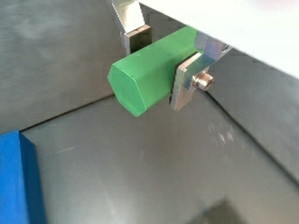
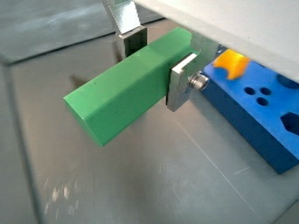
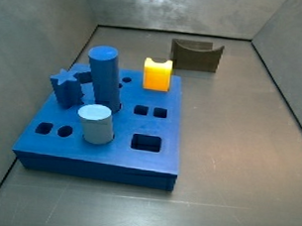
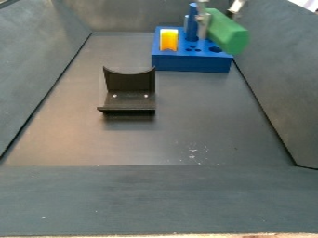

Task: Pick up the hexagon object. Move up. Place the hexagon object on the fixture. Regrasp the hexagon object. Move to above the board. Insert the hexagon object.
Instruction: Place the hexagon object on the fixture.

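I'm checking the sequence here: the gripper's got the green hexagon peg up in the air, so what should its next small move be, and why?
Probably carry it toward the fixture and lower it there. The gripper clamps the hexagon object well above the floor, near the board, while the fixture's notch sits empty.

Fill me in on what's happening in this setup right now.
The Franka arm's gripper is shut on the green hexagon object, holding it raised above the floor, as a side view shows. The fixture stands empty on the floor. The blue board lies apart from it, already carrying blue pegs and a yellow-orange block. The hexagon object is neither on the fixture nor in the board yet.
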Robot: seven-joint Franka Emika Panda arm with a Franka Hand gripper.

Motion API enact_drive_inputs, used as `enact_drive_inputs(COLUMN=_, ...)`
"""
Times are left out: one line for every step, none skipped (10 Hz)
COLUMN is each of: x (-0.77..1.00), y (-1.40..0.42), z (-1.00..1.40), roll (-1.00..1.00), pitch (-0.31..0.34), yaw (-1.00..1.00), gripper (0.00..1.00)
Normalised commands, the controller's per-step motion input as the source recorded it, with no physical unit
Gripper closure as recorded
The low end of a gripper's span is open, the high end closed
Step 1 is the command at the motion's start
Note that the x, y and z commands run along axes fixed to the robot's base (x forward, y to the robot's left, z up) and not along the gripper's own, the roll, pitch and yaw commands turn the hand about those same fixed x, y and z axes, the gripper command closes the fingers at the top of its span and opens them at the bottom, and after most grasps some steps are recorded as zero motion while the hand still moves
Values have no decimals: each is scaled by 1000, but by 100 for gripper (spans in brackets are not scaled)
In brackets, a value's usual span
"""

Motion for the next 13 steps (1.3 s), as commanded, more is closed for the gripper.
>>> enact_drive_inputs(x=1000, y=-278, z=-74, roll=-134, pitch=-88, yaw=-617, gripper=100)
enact_drive_inputs(x=1000, y=-260, z=-71, roll=-131, pitch=-73, yaw=-472, gripper=100)
enact_drive_inputs(x=1000, y=-222, z=-70, roll=-122, pitch=-49, yaw=-266, gripper=100)
enact_drive_inputs(x=1000, y=-194, z=-68, roll=-120, pitch=-36, yaw=-178, gripper=100)
enact_drive_inputs(x=1000, y=-158, z=-66, roll=-114, pitch=-21, yaw=-112, gripper=100)
enact_drive_inputs(x=1000, y=-133, z=-65, roll=-108, pitch=-8, yaw=-80, gripper=100)
enact_drive_inputs(x=1000, y=-102, z=-60, roll=-99, pitch=8, yaw=-46, gripper=100)
enact_drive_inputs(x=1000, y=-90, z=-55, roll=-95, pitch=15, yaw=-33, gripper=100)
enact_drive_inputs(x=958, y=-59, z=-45, roll=-86, pitch=32, yaw=-11, gripper=100)
enact_drive_inputs(x=1000, y=124, z=164, roll=-1000, pitch=8, yaw=-106, gripper=100)
enact_drive_inputs(x=1000, y=158, z=178, roll=-1000, pitch=21, yaw=-114, gripper=100)
enact_drive_inputs(x=1000, y=157, z=156, roll=-1000, pitch=34, yaw=-116, gripper=100)
enact_drive_inputs(x=937, y=108, z=80, roll=-1000, pitch=49, yaw=-116, gripper=100)
